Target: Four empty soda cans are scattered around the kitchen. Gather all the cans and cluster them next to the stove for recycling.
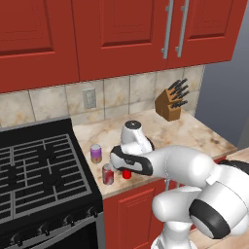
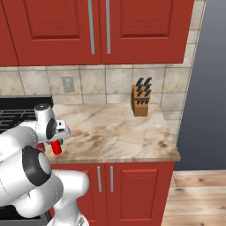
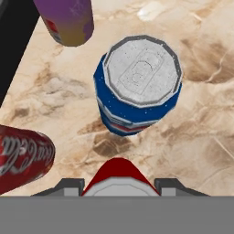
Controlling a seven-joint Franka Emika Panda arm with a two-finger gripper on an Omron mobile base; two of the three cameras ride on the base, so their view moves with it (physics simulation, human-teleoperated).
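Gripper (image 2: 56, 142) clamped on bright red can (image 2: 55, 147), held upright on the marble counter (image 2: 119, 132), blue can (image 3: 138, 87) standing on the counter below the hand, purple can (image 1: 96, 153) and dark red can (image 1: 108, 174) beside the stove (image 1: 39, 170), knife block (image 2: 141, 102) at the far wall.

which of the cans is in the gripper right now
The bright red can, clamped in the gripper on the counter. The purple can, dark red can and blue can stand free on it.
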